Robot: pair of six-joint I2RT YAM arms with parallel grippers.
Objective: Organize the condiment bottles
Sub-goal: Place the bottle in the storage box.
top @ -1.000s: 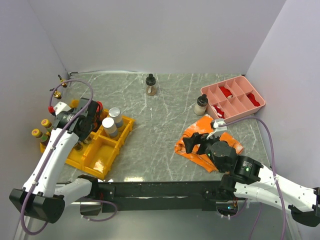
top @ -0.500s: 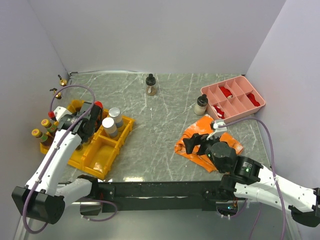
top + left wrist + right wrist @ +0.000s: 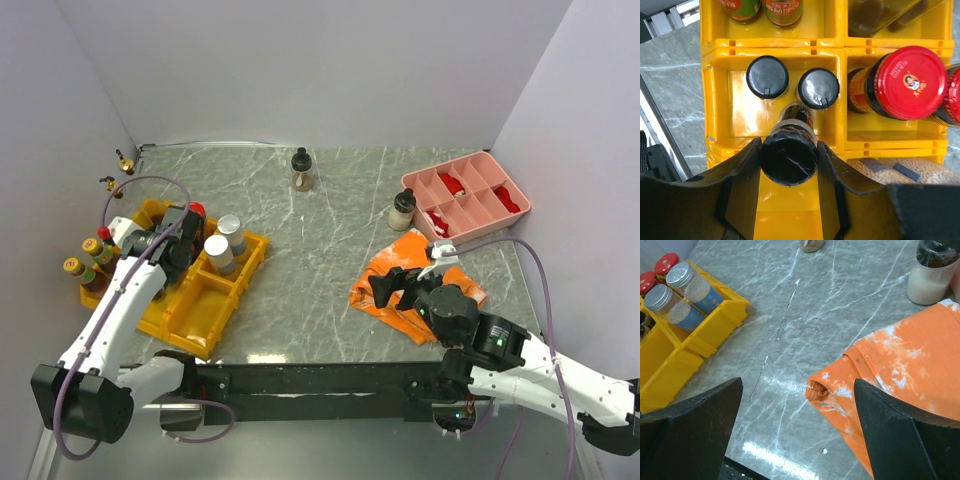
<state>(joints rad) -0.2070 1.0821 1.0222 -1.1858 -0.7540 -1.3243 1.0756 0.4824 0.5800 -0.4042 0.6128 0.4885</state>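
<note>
- Right now the left gripper (image 3: pixel 788 159) is clamped on a dark glass bottle with a black cap (image 3: pixel 789 150), one finger on each side just below the cap. The hold looks square.
- The bottle hangs over the near half of one compartment of the yellow plastic bins (image 3: pixel 737 115). Two more black-capped bottles (image 3: pixel 767 76) stand at the far side of that compartment. I cannot tell whether its foot has reached the bin floor.
- My read of the step is that the bottle goes down in the free near part of that compartment.
- To do it well I lower straight and slowly. The body slants toward the nearer black cap, so I would square it up before it nudges that neighbour. I would open only once the foot is settled, then lift straight up.
- It has a round glossy cap, a pale band at the shoulder and a dark label below. The contents look dark.
- A red-lidded jar (image 3: pixel 905 82) sits in the next compartment.
- The right gripper (image 3: pixel 797 435) is spread wide with nothing in it, above an orange cloth (image 3: pixel 905 370).
- Two jars are loose on the grey marble table (image 3: pixel 320 250): a black-topped jar (image 3: pixel 302 170) and a white-filled jar (image 3: pixel 402 209).
</note>
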